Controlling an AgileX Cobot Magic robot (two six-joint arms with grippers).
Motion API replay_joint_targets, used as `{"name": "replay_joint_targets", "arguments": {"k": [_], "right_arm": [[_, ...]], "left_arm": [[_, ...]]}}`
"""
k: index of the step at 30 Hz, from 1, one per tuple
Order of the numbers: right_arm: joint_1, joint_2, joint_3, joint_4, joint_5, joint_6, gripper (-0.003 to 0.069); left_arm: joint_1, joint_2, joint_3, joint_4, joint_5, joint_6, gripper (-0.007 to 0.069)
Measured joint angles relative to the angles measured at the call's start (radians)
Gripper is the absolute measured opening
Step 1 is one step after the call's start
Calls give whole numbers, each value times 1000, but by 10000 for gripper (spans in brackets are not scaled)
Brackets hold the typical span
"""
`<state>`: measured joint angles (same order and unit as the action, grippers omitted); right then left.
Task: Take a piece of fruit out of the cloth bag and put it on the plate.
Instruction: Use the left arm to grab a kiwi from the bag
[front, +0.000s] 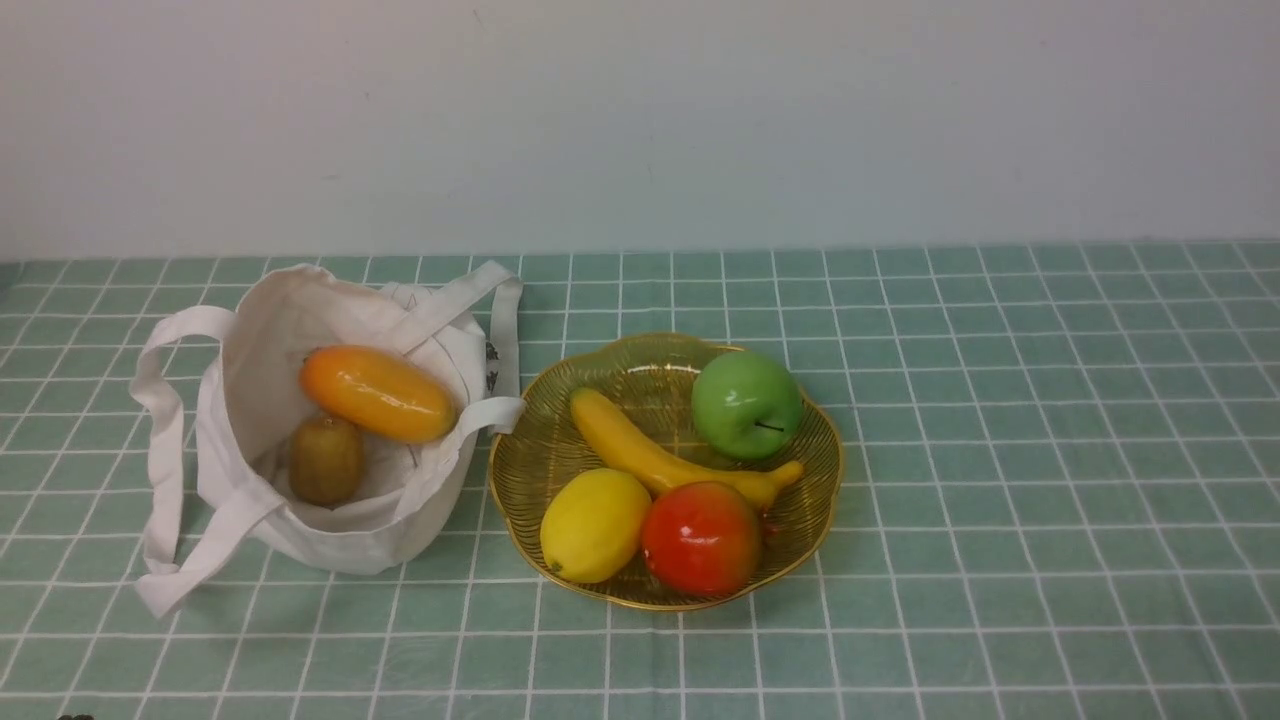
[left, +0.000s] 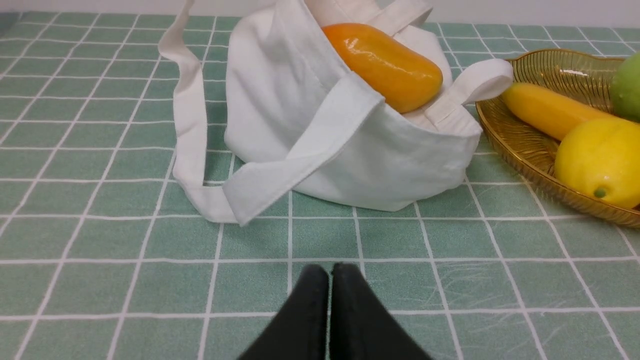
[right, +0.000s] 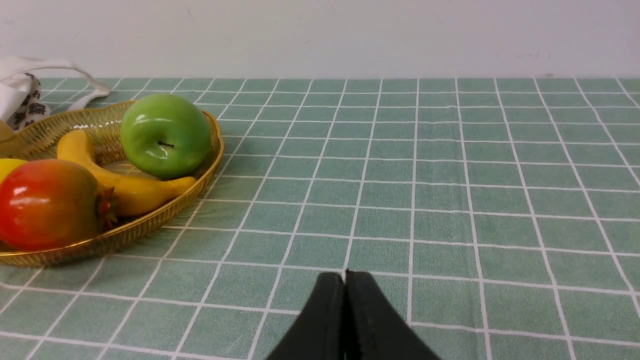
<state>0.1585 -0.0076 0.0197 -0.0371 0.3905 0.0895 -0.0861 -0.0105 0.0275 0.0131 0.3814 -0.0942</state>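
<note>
The off-white cloth bag (front: 320, 430) stands open on the left of the table. Inside it lie the brown-olive kiwi (front: 326, 460) and, above it, a glossy orange mango (front: 378, 393). The gold wire plate (front: 815, 455) sits just right of the bag. In the left wrist view the bag (left: 320, 140) and mango (left: 385, 65) show, and the kiwi is hidden. My left gripper (left: 330, 270) is shut and empty, low over the cloth in front of the bag. My right gripper (right: 344, 276) is shut and empty, right of the plate (right: 150, 220). Neither gripper shows in the front view.
The plate holds a green apple (front: 746, 403), a banana (front: 660, 455), a yellow lemon (front: 595, 525) and a red-orange fruit (front: 702, 537). The bag's long straps (front: 165, 470) trail on the green checked cloth (front: 1000, 500). A pale wall stands behind.
</note>
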Motion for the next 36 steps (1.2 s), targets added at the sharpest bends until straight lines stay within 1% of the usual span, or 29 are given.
{"name": "replay_joint_targets", "arguments": {"k": [13, 15, 16, 17, 20, 21, 22, 24, 26, 30, 32, 33, 34, 35, 36], "right_arm": [[0, 0, 0, 0, 0, 0, -15], [0, 0, 0, 0, 0, 0, -15], [0, 0, 0, 0, 0, 0, -15], [0, 0, 0, 0, 0, 0, -15], [0, 0, 0, 0, 0, 0, -15], [0, 0, 0, 0, 0, 0, -15], [0, 0, 0, 0, 0, 0, -15], [0, 0, 0, 0, 0, 0, -15], [0, 0, 0, 0, 0, 0, -15], [0, 0, 0, 0, 0, 0, -15], [0, 0, 0, 0, 0, 0, -15], [0, 0, 0, 0, 0, 0, -15], [0, 0, 0, 0, 0, 0, -15], [0, 0, 0, 0, 0, 0, -15], [0, 0, 0, 0, 0, 0, -15]], "left_arm": [[0, 0, 0, 8, 0, 0, -8], [0, 0, 0, -13, 0, -21, -8], [0, 0, 0, -44, 0, -43, -8], [0, 0, 0, -114, -1, -89, -8], [0, 0, 0, -344, -1, -231, -8], [0, 0, 1, -481, -1, -305, -8], [0, 0, 1, -518, -1, -331, -8], [0, 0, 1, -681, -5, -388, -8], [0, 0, 1, -800, -16, -398, -8], [0, 0, 1, -905, -80, -390, -8], [0, 0, -5, -938, -93, -377, -8], [0, 0, -36, -967, -90, -331, -8], [0, 0, -51, -973, -89, -324, -8], [0, 0, -132, -984, -87, -240, -8], [0, 3, -167, -986, -86, -216, -8]]}}
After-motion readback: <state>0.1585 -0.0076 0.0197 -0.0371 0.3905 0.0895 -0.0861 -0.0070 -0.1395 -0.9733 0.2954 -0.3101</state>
